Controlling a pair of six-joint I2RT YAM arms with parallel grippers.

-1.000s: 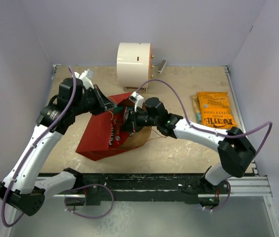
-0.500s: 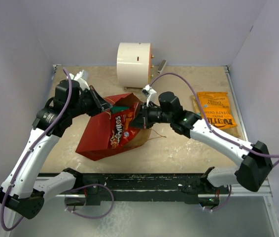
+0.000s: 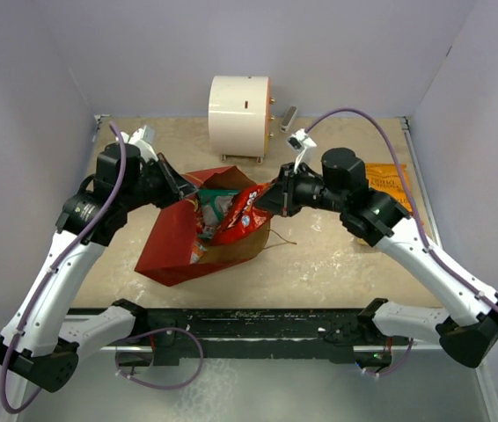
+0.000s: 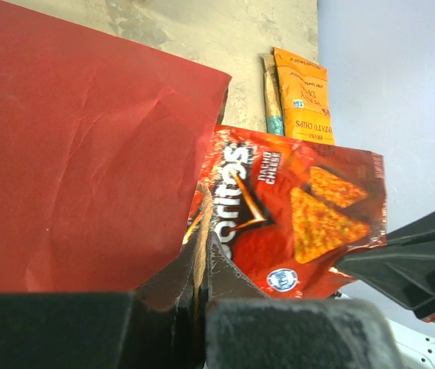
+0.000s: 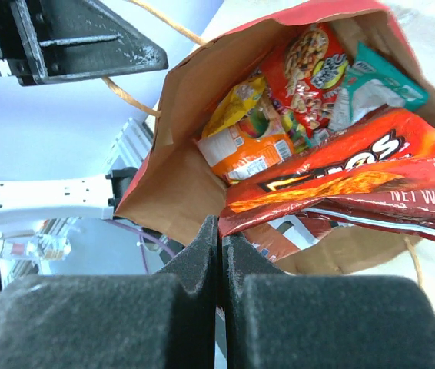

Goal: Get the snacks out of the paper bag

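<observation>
Watching the right gripper with its fingers pinched tight on a corner of the red chip bag, which pokes partly out of the mouth of the paper bag. Left gripper is clamped on that bag's rim. Teal packet and candy packet sit inside. Orange chip bag lies on the table, well apart.
</observation>
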